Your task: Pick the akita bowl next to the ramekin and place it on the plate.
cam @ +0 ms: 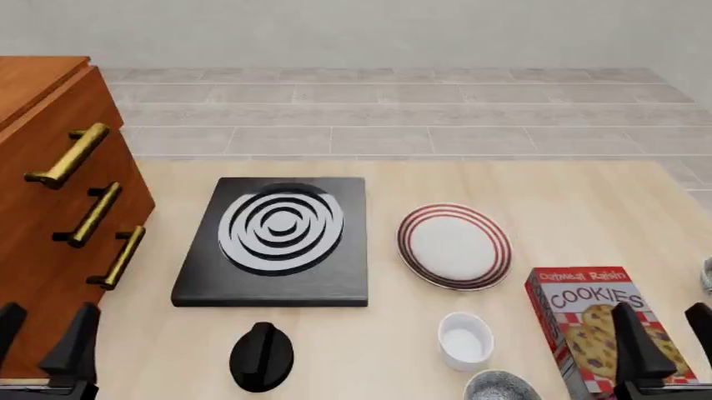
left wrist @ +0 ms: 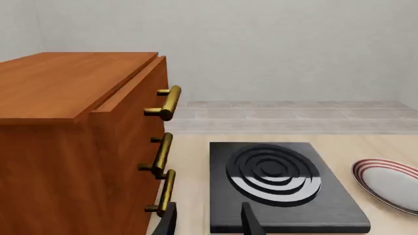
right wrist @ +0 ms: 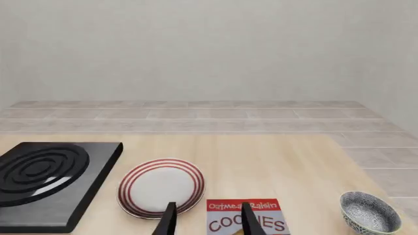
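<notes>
1. The akita bowl [cam: 502, 387] sits at the near edge of the desk [cam: 579, 208] in the front view, cut off by the frame, just beside and nearer than the ramekin [cam: 465, 340].
2. The ramekin stands upright between the akita bowl and the plate [cam: 455, 246], which lies flat farther back, apart from both.
3. A cookies box [cam: 581, 321] lies on the desk to the right of the ramekin and near the plate.
4. A second speckled bowl [right wrist: 369, 212] shows in the right wrist view, on the far side of the cookies box from the plate.
5. A black stove plate with concentric rings [cam: 278, 237] lies left of the plate; a black knob [cam: 262, 357] rests nearer than it.
6. A wooden cabinet [cam: 50, 208] with brass handles stands at the desk's left edge.
7. The left hand [cam: 42, 342] hovers low at the near left, fingers spread apart and holding nothing.
8. The right hand [cam: 665, 337] hovers at the near right over the cookies box, fingers likewise apart and empty, well clear of the akita bowl.
</notes>
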